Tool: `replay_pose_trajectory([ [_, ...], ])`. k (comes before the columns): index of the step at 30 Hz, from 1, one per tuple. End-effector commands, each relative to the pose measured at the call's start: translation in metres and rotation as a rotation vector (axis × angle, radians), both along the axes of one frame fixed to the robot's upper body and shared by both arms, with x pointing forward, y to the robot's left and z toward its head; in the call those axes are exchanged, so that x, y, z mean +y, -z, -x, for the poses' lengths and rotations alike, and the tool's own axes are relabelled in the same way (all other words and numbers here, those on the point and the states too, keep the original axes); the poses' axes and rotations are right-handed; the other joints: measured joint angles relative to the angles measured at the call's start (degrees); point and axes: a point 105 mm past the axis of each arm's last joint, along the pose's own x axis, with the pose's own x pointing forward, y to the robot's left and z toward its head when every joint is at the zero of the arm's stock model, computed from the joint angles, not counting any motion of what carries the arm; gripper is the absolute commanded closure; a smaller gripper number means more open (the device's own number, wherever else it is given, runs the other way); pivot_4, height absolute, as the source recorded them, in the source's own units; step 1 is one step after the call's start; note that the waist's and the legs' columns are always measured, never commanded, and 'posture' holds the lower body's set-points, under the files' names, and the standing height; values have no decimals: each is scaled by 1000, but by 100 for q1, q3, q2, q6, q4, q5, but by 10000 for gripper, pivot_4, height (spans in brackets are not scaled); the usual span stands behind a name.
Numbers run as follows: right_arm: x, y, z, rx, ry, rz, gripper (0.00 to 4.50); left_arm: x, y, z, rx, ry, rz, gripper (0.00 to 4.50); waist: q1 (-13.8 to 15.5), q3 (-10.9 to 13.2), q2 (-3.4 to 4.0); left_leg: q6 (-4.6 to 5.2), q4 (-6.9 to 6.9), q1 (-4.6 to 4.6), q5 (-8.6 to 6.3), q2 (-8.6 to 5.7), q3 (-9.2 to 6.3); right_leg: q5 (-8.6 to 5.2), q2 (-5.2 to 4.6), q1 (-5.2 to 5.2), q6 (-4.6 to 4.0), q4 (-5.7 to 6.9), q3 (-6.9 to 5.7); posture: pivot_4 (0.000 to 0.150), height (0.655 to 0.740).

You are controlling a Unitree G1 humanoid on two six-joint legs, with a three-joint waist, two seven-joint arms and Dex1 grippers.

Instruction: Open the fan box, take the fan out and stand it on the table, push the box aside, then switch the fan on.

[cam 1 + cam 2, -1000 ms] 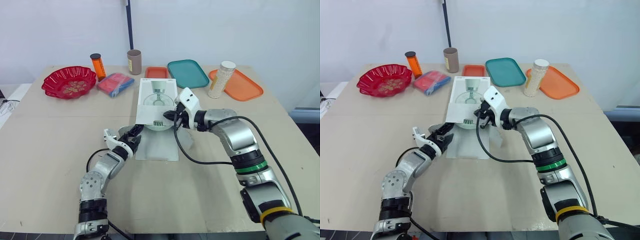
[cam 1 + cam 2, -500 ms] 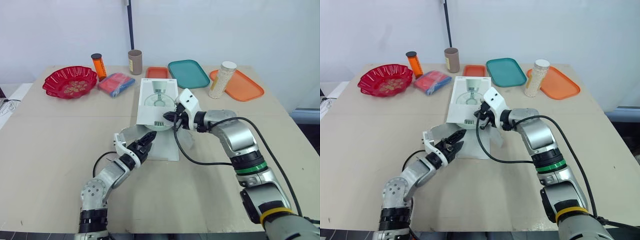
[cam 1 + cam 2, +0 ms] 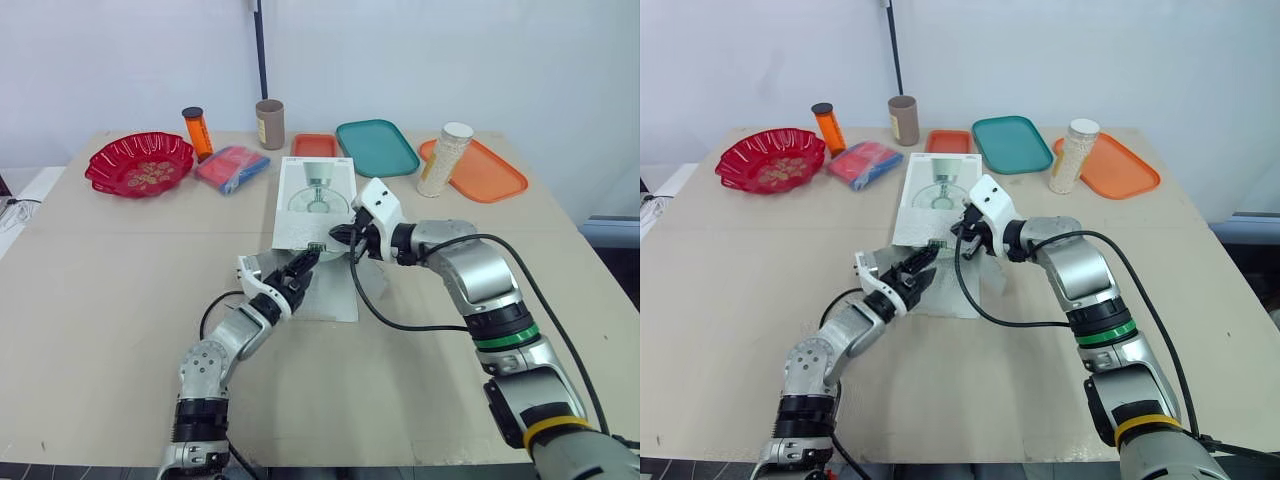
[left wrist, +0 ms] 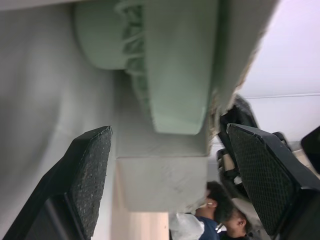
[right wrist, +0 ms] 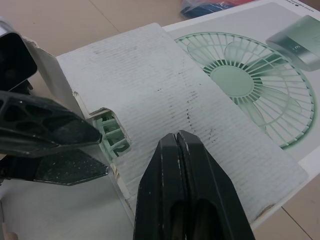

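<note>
The white fan box (image 3: 315, 200) lies flat mid-table, its printed fan picture facing up and its near end open. My left gripper (image 3: 300, 268) is open at that open end, fingertips at the mouth. In the left wrist view the pale green fan (image 4: 175, 65) sits inside the box, between my black pads (image 4: 92, 165). My right gripper (image 3: 340, 236) is shut, tips resting on the box's top panel (image 5: 165, 85) near the open edge. A bit of green fan (image 5: 112, 135) shows in the opening there.
The box's loose flaps (image 3: 320, 295) lie on the table in front of it. Along the back stand a red bowl (image 3: 138, 165), an orange bottle (image 3: 196, 132), a brown cup (image 3: 268, 122), a blue-red packet (image 3: 232, 166), a teal tray (image 3: 376, 146) and an orange tray (image 3: 485, 172) with a jar (image 3: 440, 158).
My left gripper has moved forward and to the right, from beside the flaps up to the box's open end. The right gripper has stayed on the box top.
</note>
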Motion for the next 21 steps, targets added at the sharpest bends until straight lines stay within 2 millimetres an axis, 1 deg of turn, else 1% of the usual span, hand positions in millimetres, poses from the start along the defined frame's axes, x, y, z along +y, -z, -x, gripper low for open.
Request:
replay_pose_trajectory([
  [1,2,-11,2,-38,-13,-9,45000,-19,-13,9,-38,39,100,5660,0,0,0,0,0,0,0,0,1,0,0,0,0,0,0,1500,7400],
  [5,3,-11,2,-38,-14,-12,45000,-27,3,4,38,55,50,5660,0,0,0,0,1,0,0,-1,0,0,0,1,0,0,0,1500,7400],
  [8,2,-10,2,-37,-13,-12,45000,-29,6,4,43,66,36,5660,0,0,0,0,1,0,0,-1,0,0,1,1,0,0,0,1500,7400],
  [13,3,-9,3,-34,-15,-13,45000,-20,13,-1,83,3,44,5660,0,0,0,0,1,0,0,0,0,0,0,0,0,0,0,1500,7400],
  [18,3,-8,3,-35,-13,-14,45000,-19,14,-2,96,5,59,19775,0,0,0,0,1,0,0,-1,0,0,0,1,0,1,0,1500,7400],
  [19,3,-8,3,-35,-12,-14,45000,-19,14,-2,94,7,58,24375,-1,0,0,0,1,0,0,-1,0,1,0,1,1,1,0,1500,7400],
  [21,2,-8,4,-35,-10,-15,45000,-20,14,-1,96,21,58,30772,0,-1,1,0,2,1,0,0,-1,1,0,2,1,1,0,1500,7400],
])
